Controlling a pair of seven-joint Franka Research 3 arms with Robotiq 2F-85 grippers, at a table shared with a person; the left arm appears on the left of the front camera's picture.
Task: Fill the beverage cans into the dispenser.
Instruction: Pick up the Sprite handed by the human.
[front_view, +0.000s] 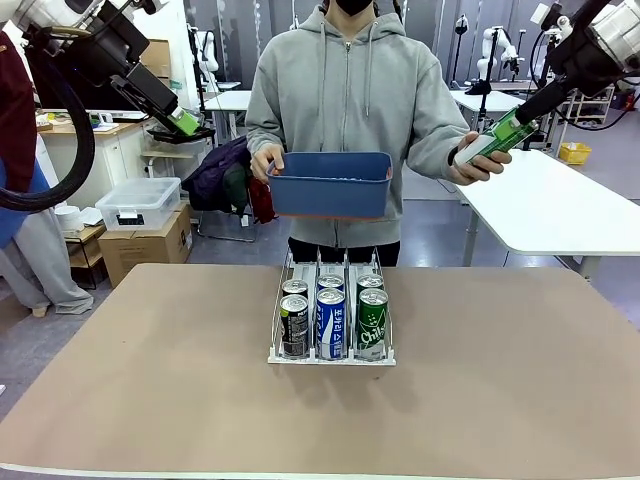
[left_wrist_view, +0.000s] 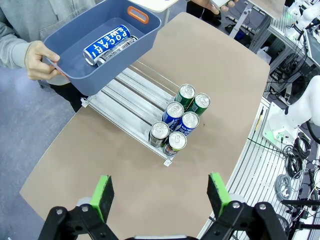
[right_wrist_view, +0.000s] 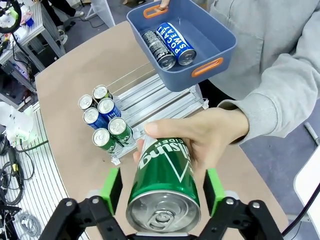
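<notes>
A green can (right_wrist_view: 162, 175) sits between the fingers of my right gripper (right_wrist_view: 162, 192), whose green pads are closing on its sides. The person's hand (right_wrist_view: 205, 135) still grips its far end. This handover happens high at the right, above the table (front_view: 495, 140). The clear dispenser (front_view: 330, 358) stands mid-table with several cans in its front rows: black (front_view: 294, 327), blue-and-white (front_view: 330, 325) and green (front_view: 372, 325). My left gripper (left_wrist_view: 161, 197) hangs open and empty, high over the table's left side (front_view: 185, 122).
The person's other hand holds a blue bin (front_view: 330, 185) above the dispenser's far end. In it lie a blue-and-white can (left_wrist_view: 106, 44) and a black can (right_wrist_view: 157, 49). White tables stand behind at the right.
</notes>
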